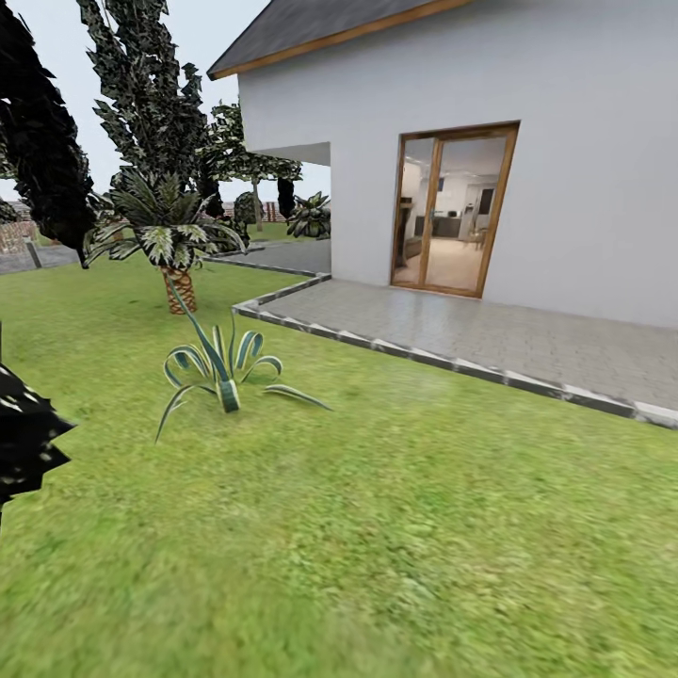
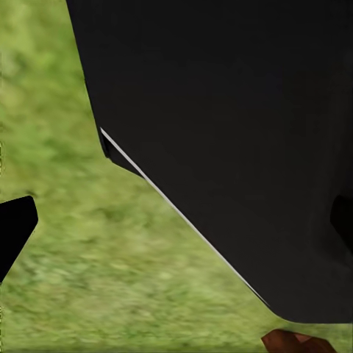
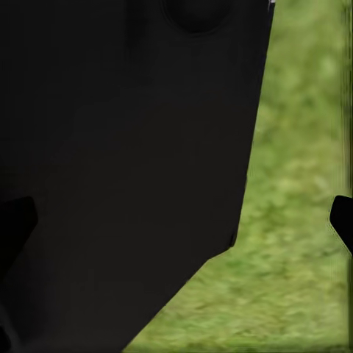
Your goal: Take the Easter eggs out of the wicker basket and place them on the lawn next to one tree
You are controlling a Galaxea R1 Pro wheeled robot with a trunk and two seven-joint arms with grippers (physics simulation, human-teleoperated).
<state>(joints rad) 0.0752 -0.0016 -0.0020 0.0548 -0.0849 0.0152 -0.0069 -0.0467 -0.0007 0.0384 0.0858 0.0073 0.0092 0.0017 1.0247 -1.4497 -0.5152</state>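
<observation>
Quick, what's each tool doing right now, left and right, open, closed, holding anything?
Left tool: fingertips wide apart over the lawn, open, holding nothing.
Right tool: open too, nothing between its tips.

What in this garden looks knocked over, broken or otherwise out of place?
Nothing stands out. The lawn is even and unmarked, the striped spiky plant and the small palm stand upright, the paved patio looks tidy, and the glass door of the white house looks whole.

White house [image 1: 565, 141] with glass door [image 1: 455, 212] — paved patio [image 1: 490, 339], striped plant [image 1: 221, 367].
</observation>
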